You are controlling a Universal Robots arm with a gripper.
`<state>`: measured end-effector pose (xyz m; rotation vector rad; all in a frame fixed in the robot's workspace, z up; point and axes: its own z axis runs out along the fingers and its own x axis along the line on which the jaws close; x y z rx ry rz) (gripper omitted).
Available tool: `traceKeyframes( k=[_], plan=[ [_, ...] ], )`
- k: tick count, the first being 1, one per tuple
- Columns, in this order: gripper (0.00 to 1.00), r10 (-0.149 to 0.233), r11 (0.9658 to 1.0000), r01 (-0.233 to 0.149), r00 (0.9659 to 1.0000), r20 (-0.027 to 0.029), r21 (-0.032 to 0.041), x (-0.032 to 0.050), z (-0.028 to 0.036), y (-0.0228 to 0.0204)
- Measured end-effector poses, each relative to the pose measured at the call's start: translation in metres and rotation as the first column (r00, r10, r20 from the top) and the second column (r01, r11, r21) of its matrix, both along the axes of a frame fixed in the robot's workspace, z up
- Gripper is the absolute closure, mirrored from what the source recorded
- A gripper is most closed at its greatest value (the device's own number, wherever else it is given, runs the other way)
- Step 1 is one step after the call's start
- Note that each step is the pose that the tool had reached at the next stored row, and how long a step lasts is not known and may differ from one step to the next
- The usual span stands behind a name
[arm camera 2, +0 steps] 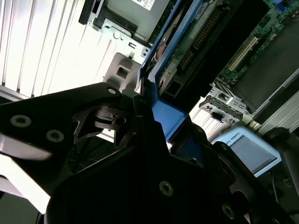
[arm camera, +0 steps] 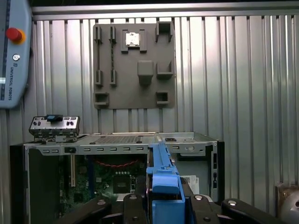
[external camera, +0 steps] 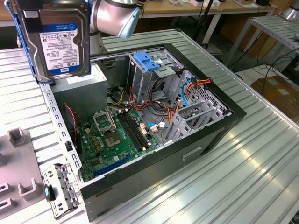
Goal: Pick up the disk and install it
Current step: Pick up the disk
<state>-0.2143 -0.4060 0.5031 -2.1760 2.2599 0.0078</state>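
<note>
Silver-metal disk with blue side rails [external camera: 58, 39] hangs over the open black computer case [external camera: 187, 149], top cropped off; black gripper [arm camera: 164, 193] fingers clamp its rail.

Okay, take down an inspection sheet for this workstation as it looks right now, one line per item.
Surface: ribbed metal table carrying an open computer case, motherboard exposed.
Job's things: the disk is held in the air, label facing the exterior view, blue rails on; not installed in the case.
Clutter: grey fixture plate and a small metal bracket on the table beside the case.
Grippers: gripper shut on the disk along its blue rail.
Cables: orange, red and blue cables loose inside the case beside the light-blue bracket.
Surroundings: workbenches, cardboard box, teach pendant.
</note>
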Motion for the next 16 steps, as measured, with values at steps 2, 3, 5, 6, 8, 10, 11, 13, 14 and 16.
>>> traceKeyframes(
  k=[2, 3, 5, 6, 8, 10, 11, 13, 14, 16],
  plan=[
    [0.63, 0.0, 1.0, 0.0, 1.0, 0.0, 0.0001, 0.0023, 0.0, -0.0009],
    [0.63, 0.0, 1.0, 0.0, 1.0, -0.0001, 0.0001, 0.0049, 0.0, -0.0015],
    [0.63, -0.001, 1.0, 0.001, 1.0, -0.0001, 0.0001, 0.0077, 0.0, -0.0024],
    [0.63, -0.001, 1.0, 0.001, 1.0, -0.0001, 0.0001, 0.0088, 0.0, -0.0027],
    [0.63, -0.001, 1.0, 0.001, 1.0, -0.0003, 0.0, 0.0132, 0.0, -0.004],
    [0.63, -0.002, 1.0, 0.002, 1.0, -0.0002, 0.0001, 0.0156, 0.0, -0.0049],
    [0.63, -0.002, 1.0, 0.002, 1.0, -0.0003, 0.0001, 0.0169, 0.0, -0.0053],
    [0.63, -0.002, 1.0, 0.002, 1.0, -0.0006, 0.0001, 0.0214, -0.0001, -0.0061],
    [0.63, -0.003, 1.0, 0.003, 1.0, -0.0008, 0.0001, 0.0239, 0.0, -0.0067],
    [0.63, -0.003, 1.0, 0.003, 1.0, -0.001, 0.0, 0.0278, 0.0, -0.0074]
  ],
)
